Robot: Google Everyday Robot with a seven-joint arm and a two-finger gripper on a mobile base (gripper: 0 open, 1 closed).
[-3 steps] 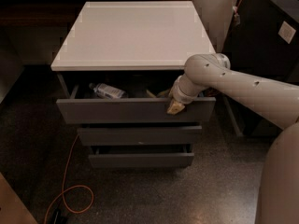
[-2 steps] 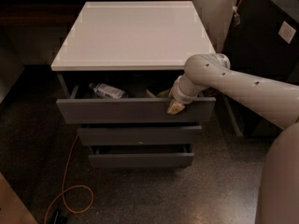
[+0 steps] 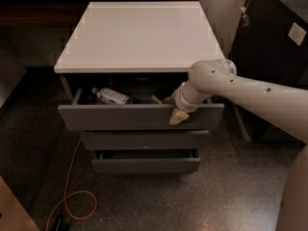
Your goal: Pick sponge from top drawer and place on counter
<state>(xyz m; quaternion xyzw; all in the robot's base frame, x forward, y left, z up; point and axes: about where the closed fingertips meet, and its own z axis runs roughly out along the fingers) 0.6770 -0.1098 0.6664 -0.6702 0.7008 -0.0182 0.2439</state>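
Nearest: dark speckled floor (image 3: 144, 203), one orange cable (image 3: 73, 163) trailing down it to a loop at the left.

Next: grey cabinet, two shallow lower drawers. The bottom drawer (image 3: 146, 165) stands slightly out. The middle drawer (image 3: 144, 139) stands slightly out too.

Above these: top drawer (image 3: 115, 117), pulled part-way out, so the inside shows under the overhang. Contents made out: one clear plastic bottle (image 3: 111, 96) lying on its side at the left, and one small yellowish scrap (image 3: 157, 99) near the middle right. It cannot be told whether this scrap is part of the sponge or part of the robot's hand.

Sponge: not identified with any certainty. If it is present, it lies in the shadowed right half of the top drawer, behind the robot's wrist.

Gripper (image 3: 178, 115): at the upper edge of the drawer front, right of centre, with a pale yellow tip hanging down over the outer face. It is open; whether it has hold of anything cannot be told. The arm (image 3: 250, 93) reaches in from the right, elbow above the drawer's right corner.

Farther: counter (image 3: 139, 32), glossy white.

Farthest: dark cabinet (image 3: 274, 37) at the right, wall behind.

Status, as judged: drawer open, hand at the drawer. No confirmed grasp. Lifting the sponge out and setting it on the counter are both outstanding.
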